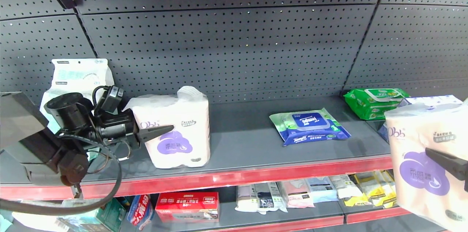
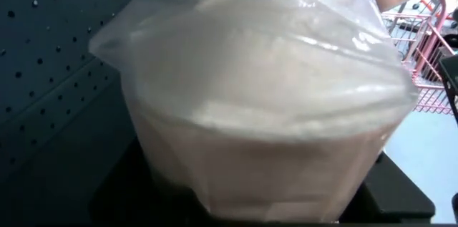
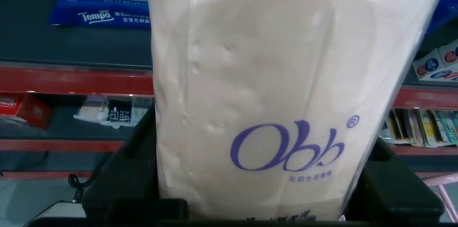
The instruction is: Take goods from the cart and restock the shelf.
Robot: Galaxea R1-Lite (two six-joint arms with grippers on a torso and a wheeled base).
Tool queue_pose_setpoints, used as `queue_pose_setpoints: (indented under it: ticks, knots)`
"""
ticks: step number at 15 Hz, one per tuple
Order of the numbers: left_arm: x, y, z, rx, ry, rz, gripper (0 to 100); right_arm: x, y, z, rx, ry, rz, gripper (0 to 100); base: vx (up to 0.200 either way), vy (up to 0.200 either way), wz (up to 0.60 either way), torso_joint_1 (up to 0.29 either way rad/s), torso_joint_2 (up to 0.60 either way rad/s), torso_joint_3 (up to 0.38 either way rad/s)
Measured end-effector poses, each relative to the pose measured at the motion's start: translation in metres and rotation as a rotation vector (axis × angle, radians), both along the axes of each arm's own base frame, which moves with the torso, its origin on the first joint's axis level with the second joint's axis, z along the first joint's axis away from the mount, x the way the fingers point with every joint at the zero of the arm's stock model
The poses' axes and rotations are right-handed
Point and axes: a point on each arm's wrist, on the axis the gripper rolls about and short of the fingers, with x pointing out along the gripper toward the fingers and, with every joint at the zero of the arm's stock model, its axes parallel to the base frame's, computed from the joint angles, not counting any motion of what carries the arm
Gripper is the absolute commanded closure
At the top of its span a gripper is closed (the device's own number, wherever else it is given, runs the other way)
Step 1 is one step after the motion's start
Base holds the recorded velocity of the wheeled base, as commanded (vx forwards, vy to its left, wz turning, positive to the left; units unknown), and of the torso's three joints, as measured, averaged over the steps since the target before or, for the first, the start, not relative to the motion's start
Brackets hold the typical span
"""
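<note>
The left end effector is closed on a white paper roll pack, with one finger across its front. This pack stands upright on the grey shelf near the left side. The right end effector grips a second paper roll pack, which hangs before the shelf edge at the right and does not rest on it. A blue wipes packet lies flat on the shelf between both packs.
</note>
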Motion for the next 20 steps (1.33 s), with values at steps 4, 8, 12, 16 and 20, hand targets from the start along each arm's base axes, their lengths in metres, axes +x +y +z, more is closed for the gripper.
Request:
queue_pose_setpoints:
  ticks: [4, 8, 12, 16, 20]
  knots:
    - [-0.004, 0.0, -0.01, -0.016, 0.06, -0.054, 100, 0.001, 0.0, 0.0, 0.0, 0.004, 0.0, 100, 0.0, 0.0, 0.0, 0.0, 0.0, 0.0]
    - [-0.006, 0.002, -0.015, -0.007, 0.055, -0.067, 100, 0.001, 0.0, 0.0, -0.001, 0.003, 0.0, 100, 0.0, 0.0, 0.0, 0.0, 0.0, 0.0]
    - [-0.005, 0.003, -0.017, -0.005, 0.05, -0.037, 100, 0.001, 0.0, 0.0, -0.003, 0.002, -0.007, 100, 0.0, 0.0, 0.0, 0.0, 0.0, 0.0]
    - [-0.003, 0.004, -0.016, -0.006, 0.047, -0.012, 100, 0.0, 0.0, 0.0, -0.003, 0.003, -0.007, 100, 0.0, 0.0, 0.0, 0.0, 0.0, 0.0]
    - [-0.002, 0.004, -0.015, -0.004, 0.035, -0.011, 100, 0.0, 0.0, 0.0, -0.003, 0.002, -0.007, 100, 0.0, 0.0, 0.0, 0.0, 0.0, 0.0]
